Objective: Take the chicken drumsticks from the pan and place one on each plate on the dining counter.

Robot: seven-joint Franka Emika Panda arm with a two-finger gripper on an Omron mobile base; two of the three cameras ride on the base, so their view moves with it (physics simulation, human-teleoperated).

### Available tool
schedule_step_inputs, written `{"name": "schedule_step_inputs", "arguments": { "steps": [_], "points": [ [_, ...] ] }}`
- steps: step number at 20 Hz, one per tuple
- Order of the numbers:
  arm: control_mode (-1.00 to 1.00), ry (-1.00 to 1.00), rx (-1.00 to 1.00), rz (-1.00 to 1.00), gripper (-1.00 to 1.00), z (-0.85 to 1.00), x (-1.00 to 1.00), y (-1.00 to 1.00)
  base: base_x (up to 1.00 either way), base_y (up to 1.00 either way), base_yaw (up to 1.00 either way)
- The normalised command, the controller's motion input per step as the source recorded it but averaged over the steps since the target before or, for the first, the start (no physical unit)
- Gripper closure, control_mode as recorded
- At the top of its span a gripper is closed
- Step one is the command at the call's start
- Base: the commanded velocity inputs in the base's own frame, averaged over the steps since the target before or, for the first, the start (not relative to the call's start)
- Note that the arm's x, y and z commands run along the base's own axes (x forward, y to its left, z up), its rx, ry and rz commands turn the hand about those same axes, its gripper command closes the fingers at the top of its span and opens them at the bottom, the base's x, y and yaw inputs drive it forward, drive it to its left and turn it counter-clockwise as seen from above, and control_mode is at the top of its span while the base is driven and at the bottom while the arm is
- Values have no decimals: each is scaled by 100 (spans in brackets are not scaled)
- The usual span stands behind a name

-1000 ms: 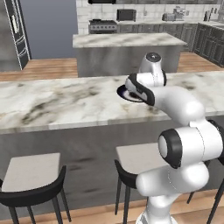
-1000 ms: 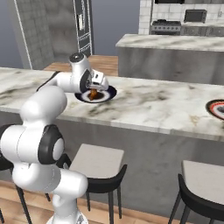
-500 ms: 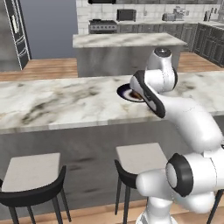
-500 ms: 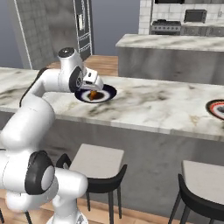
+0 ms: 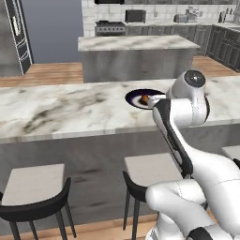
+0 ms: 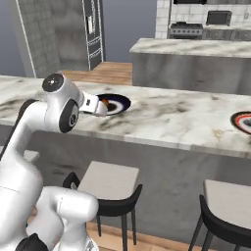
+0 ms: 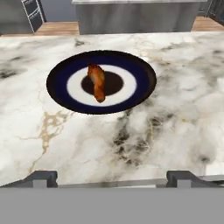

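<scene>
Setting: simulated kitchen, long marble surface (image 5: 56, 110) in front, shorter marble island (image 5: 136, 44) and range behind, stools (image 5: 33, 187) below.
Left base view: dark-rimmed plate (image 5: 137, 96) near the surface's middle, an orange-brown drumstick (image 5: 145, 99) on it; white arm bent over the near edge, wrist partly covering the plate's right side.
Right base view: same plate (image 6: 116, 103) just beyond the arm's wrist, drumstick (image 6: 104, 102) peeking past it; second plate (image 6: 243, 120), red-rimmed, well apart at the far right of the surface (image 6: 186, 117).
Hand view: drumstick (image 7: 97, 82) lying lengthwise across the plate's pale centre and dark middle spot, plate (image 7: 59, 85) flat on the veined marble.
Claw (image 7: 112, 178): released, both fingertips (image 7: 43, 177) spread wide at the bottom corners, nothing between them, drawn back from the plate.
</scene>
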Motion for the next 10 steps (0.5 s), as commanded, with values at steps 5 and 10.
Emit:
{"name": "schedule_step_inputs", "arguments": {
  "steps": [5,10],
  "points": [
    [-100,-22,0,0,-100,-5,-98,0,0,0,0],
    [-100,-18,-1,0,-100,-1,-83,0,0,0,0]
  ]
}}
